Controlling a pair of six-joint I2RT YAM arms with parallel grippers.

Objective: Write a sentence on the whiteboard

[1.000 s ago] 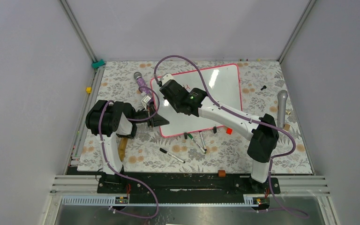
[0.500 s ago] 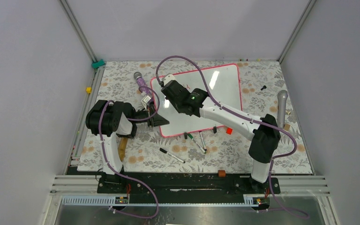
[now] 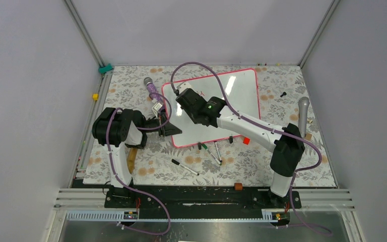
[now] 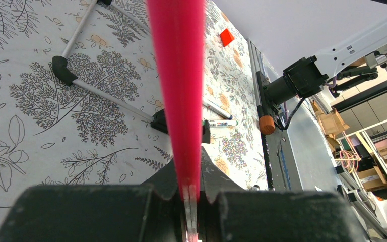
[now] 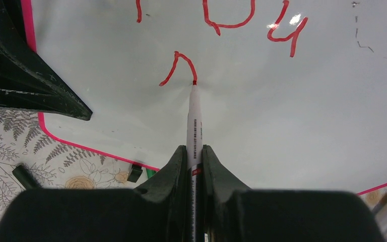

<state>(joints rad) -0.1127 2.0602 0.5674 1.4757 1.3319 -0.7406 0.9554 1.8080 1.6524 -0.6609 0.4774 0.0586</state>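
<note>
The whiteboard (image 3: 239, 93), glossy white with a pink-red frame, lies tilted on the floral cloth. My left gripper (image 3: 170, 127) is shut on the board's near-left frame edge (image 4: 177, 75), which runs as a pink strip between the jaws (image 4: 189, 176). My right gripper (image 3: 185, 97) is over the board's left part, shut on a white marker (image 5: 195, 118). The marker's red tip touches the whiteboard (image 5: 292, 131) at the end of a curved red stroke (image 5: 177, 64). Red handwritten letters of the sentence (image 5: 229, 20) run along the top of the right wrist view.
Loose markers (image 3: 185, 167) (image 3: 212, 152) lie on the cloth in front of the board. A red block (image 3: 246, 141) sits by its near edge. One grey microphone (image 3: 303, 113) lies at the right, another (image 3: 149, 84) beside the board's left end. An orange block (image 3: 238, 186) rests near the bases.
My right gripper has slid a little to the right and nearer across the board with the marker. The left gripper and the board have stayed put.
</note>
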